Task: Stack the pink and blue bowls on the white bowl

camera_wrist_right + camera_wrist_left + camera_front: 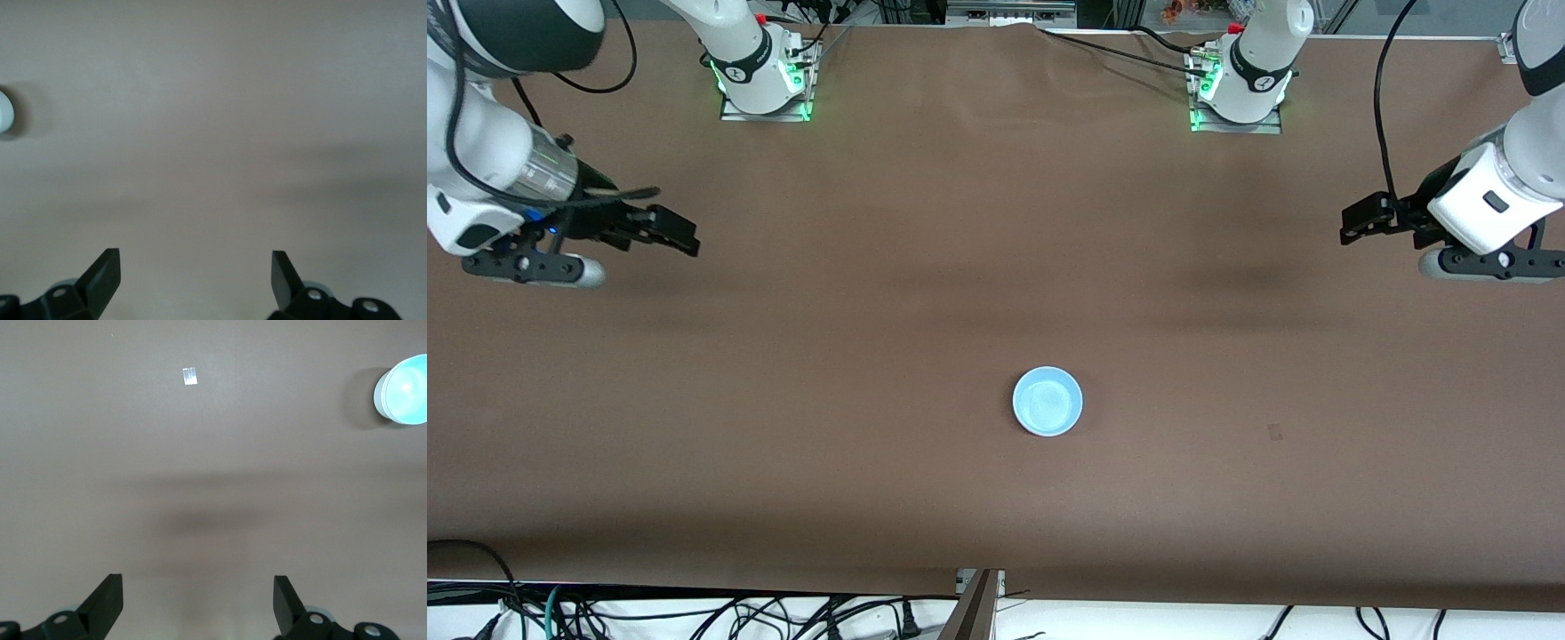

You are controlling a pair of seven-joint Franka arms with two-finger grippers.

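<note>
Both grippers, left (1352, 222) and right (685, 236), spread wide, empty.

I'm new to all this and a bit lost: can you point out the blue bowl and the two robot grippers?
blue bowl (1048, 401): front view, middle of its inside.
left gripper (1352, 222): front view, between its fingertips.
right gripper (687, 236): front view, between its fingertips.

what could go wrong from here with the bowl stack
1. From above only the blue bowl shows; in the left wrist view a white wall sits under it, so whether the pink one is nested between cannot be told.
2. The stack stands on bare table, so a nudge from a returning arm would likely slide it.
3. Both end effectors, left and right, wait open over the table's ends; that seems safe.
</note>
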